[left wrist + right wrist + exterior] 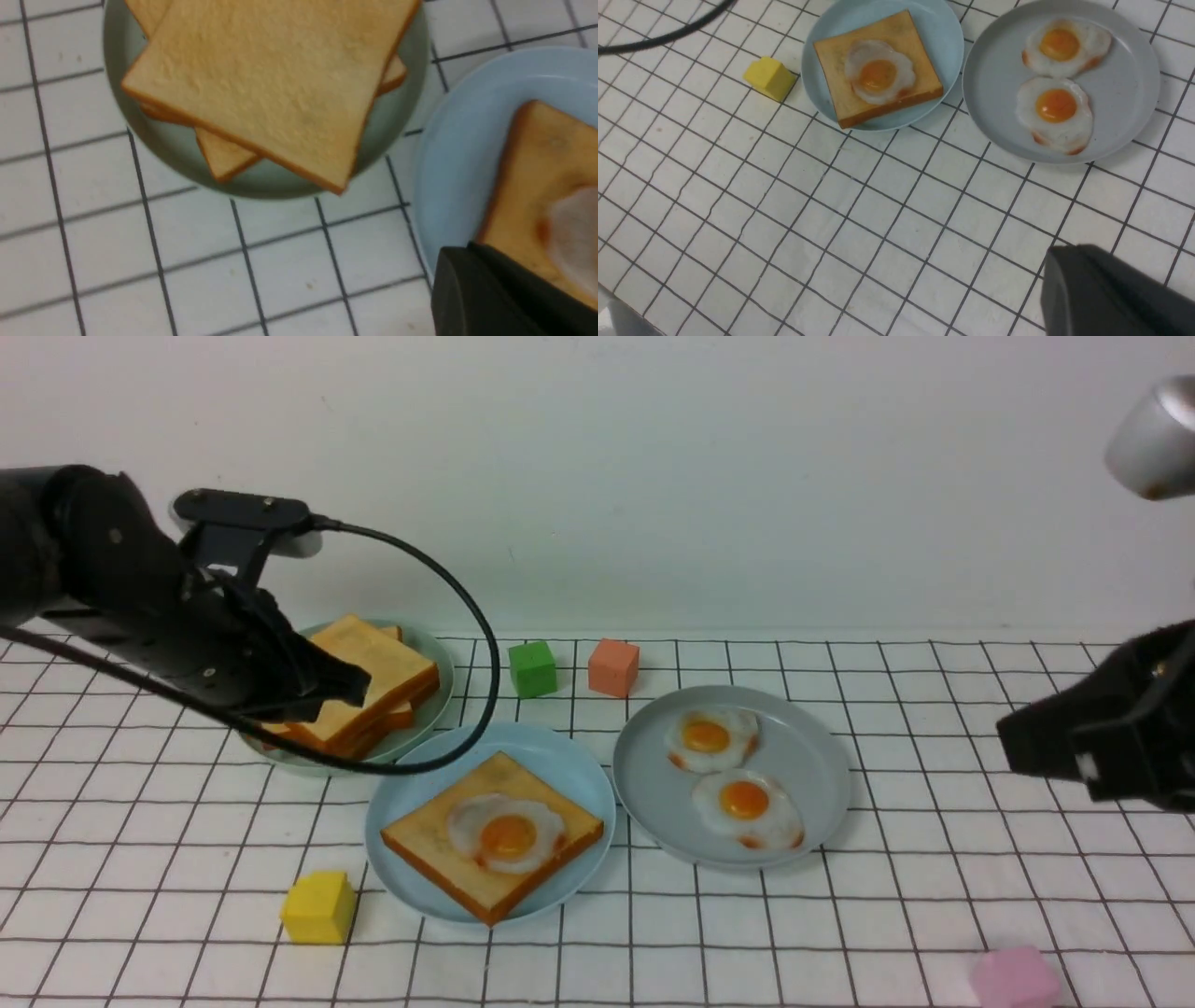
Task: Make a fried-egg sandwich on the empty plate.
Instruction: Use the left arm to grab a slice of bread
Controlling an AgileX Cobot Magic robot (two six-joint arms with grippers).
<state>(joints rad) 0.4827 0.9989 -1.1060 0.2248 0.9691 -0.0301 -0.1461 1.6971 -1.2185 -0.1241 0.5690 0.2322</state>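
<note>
The light blue plate point(411, 793) holds one toast slice point(420, 835) with a fried egg point(507, 833) on top; no second slice covers it. A pile of plain toast point(383, 667) lies on the pale grey-green plate point(439, 663) behind it on the left. My left gripper point(358, 687) is shut and empty, raised just in front of the pile. In the left wrist view its tip point(460, 252) hangs over the blue plate's point(458, 140) edge, beside the pile point(280, 79). My right gripper point(1006, 739) is shut and empty, raised at the far right.
A grey plate point(822, 775) with two fried eggs point(709, 737) point(747, 803) lies right of the blue plate. A green block point(532, 668) and an orange block point(613, 666) stand behind, a yellow block point(319, 906) front left, a pink block point(1015, 978) front right. The left arm's cable point(485, 644) loops low over the plates.
</note>
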